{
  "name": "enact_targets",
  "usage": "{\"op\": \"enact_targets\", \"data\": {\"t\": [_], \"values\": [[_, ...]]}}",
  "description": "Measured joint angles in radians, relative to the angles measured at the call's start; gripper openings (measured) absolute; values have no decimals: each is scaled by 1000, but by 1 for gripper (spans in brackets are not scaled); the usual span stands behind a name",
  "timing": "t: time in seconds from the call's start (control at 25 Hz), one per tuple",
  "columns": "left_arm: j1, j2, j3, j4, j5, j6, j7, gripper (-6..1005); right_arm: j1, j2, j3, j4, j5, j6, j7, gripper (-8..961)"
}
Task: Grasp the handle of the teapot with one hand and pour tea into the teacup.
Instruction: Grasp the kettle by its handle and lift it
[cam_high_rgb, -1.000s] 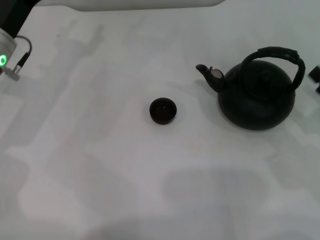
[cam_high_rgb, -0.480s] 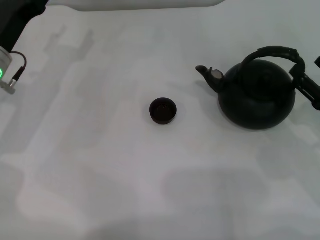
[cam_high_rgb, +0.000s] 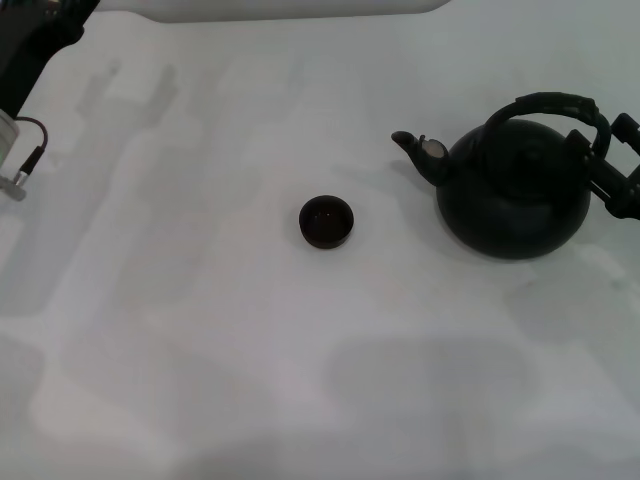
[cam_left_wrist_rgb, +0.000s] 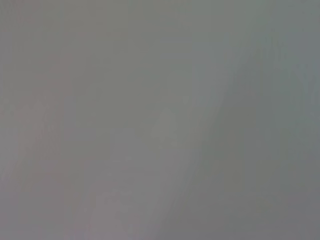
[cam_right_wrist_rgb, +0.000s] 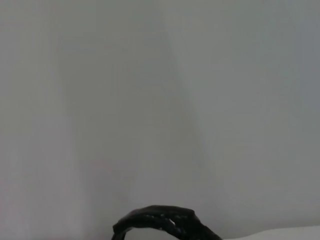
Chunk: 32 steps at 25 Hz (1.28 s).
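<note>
One gripper, the right gripper (cam_high_rgb: 612, 165), works at the surface's (cam_high_rgb: 200, 330) right edge beside the handle (cam_high_rgb: 560, 105); its jaws are open, so I would centre them across the hoop before clamping.

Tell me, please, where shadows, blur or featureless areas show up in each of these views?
Head view: soft grey shadow patches spread over the white table; the matte black teapot shows almost no surface detail, and the teacup is sharp. Left wrist view: a uniform grey blur, nothing recognisable. Right wrist view: mostly blank, only the handle at one edge.
</note>
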Motion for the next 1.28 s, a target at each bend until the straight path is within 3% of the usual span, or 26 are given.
{"op": "enact_targets", "data": {"t": [0.16, 0.4, 0.6, 0.84, 1.28], "values": [[-1, 0, 0, -1, 0, 0, 0, 836, -6, 1, 2, 0, 6, -1, 0, 832], [-2, 0, 0, -2, 0, 0, 0, 836, -9, 1, 12, 0, 6, 0, -3, 621], [-3, 0, 0, -3, 0, 0, 0, 835, -9, 1, 14, 0, 6, -8, -7, 371], [-5, 0, 2, -10, 0, 0, 0, 835, -4, 1, 12, -15, 3, -16, -10, 242], [-9, -1, 7, -13, 0, 3, 0, 836, 30, 1, -6, -104, -7, -2, -72, 238]]}}
